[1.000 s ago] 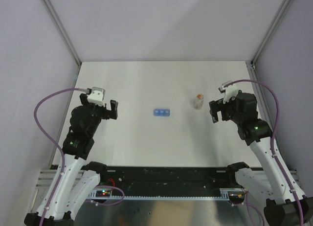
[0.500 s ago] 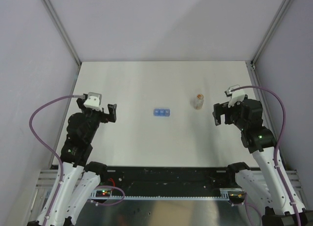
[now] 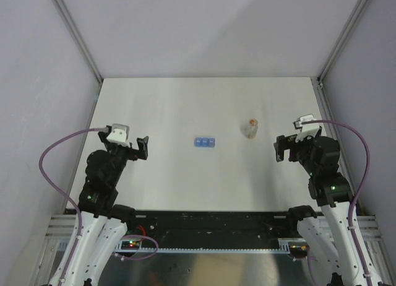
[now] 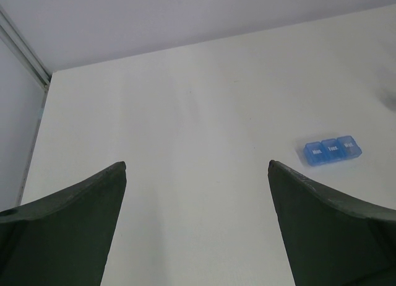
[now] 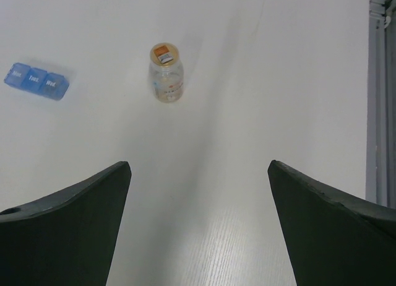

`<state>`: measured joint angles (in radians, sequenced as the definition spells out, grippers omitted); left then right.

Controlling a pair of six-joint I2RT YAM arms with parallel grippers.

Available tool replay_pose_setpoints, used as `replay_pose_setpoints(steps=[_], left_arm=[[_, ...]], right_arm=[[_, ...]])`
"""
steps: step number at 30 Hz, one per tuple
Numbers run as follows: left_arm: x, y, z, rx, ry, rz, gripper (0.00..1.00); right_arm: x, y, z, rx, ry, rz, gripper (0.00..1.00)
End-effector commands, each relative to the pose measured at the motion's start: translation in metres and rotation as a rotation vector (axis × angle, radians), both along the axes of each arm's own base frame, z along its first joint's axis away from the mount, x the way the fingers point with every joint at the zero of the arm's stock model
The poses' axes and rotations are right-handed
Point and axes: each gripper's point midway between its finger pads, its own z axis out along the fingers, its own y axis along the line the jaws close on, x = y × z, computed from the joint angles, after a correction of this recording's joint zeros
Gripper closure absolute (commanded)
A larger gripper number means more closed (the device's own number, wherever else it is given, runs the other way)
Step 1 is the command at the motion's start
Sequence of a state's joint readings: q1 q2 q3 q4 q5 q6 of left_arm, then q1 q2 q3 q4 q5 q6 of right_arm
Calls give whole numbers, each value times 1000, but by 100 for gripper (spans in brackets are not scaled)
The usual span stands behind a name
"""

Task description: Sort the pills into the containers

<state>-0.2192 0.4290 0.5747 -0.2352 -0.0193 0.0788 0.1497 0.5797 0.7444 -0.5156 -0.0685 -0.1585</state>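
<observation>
The containers (image 3: 204, 142) are a blue strip of three joined compartments with lids down, lying mid-table; they also show in the left wrist view (image 4: 332, 150) and the right wrist view (image 5: 36, 81). To their right stands a small clear vial (image 3: 250, 129) (image 5: 166, 73), upright, with an orange-brown cap at its top. My left gripper (image 3: 133, 148) (image 4: 197, 163) hovers open, well left of the strip, nothing between its fingers. On the far side of the vial, my right gripper (image 3: 291, 151) (image 5: 199, 163) is open too and holds nothing.
The white table (image 3: 185, 106) is walled by pale panels at the back and both sides. A metal rail (image 5: 378, 100) runs along the table's right edge, close to my right gripper. The arm bases and a black bar (image 3: 210, 223) line the near edge.
Both arms have drawn back toward the near edge. The left gripper slid nearer and the right gripper moved right and nearer, away from the vial. Strip and vial stayed put.
</observation>
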Motion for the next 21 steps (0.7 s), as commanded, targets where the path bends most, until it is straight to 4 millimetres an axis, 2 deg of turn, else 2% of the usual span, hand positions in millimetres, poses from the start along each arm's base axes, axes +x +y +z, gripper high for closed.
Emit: replay_pose_setpoints(steps=[1,12,21], left_arm=[[2,7,29,-9,-115,33,0],[-2,21,27,30,-141,80,0],[1,18,15,39,-111,64,0]], right_arm=[[4,-7,15,-1,-80,-25,1],[8,-15,8,-21,-89,-52,1],[12,-14,0,-22,-64,-45,1]])
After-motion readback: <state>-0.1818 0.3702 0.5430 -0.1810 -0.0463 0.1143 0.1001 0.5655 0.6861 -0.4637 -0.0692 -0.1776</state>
